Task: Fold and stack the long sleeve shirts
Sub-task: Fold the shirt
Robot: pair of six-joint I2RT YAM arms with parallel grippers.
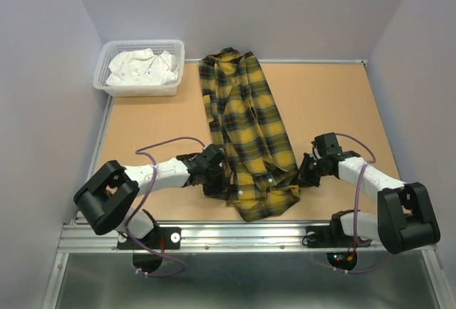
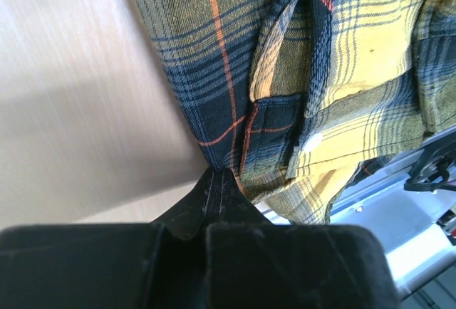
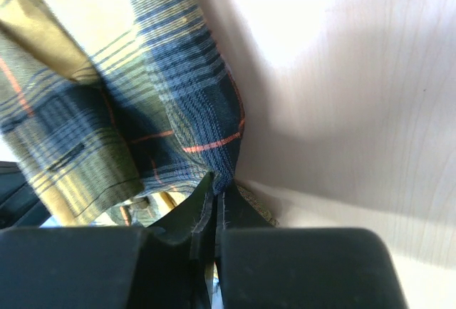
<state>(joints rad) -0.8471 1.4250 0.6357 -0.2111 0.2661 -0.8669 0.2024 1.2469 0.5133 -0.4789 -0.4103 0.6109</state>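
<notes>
- The big yellow flannel shirt with dark checks (image 1: 246, 120) lies bunched on the brown table (image 1: 335, 102), from 12 o'clock to 6 o'clock.
- The left fingers (image 2: 196, 209) pinch its edge at 8 o'clock; the right fingers (image 3: 239, 213) pinch at 4 o'clock.
- Each holds only a tiny bit of cloth, so a pull may make it slip.
</notes>
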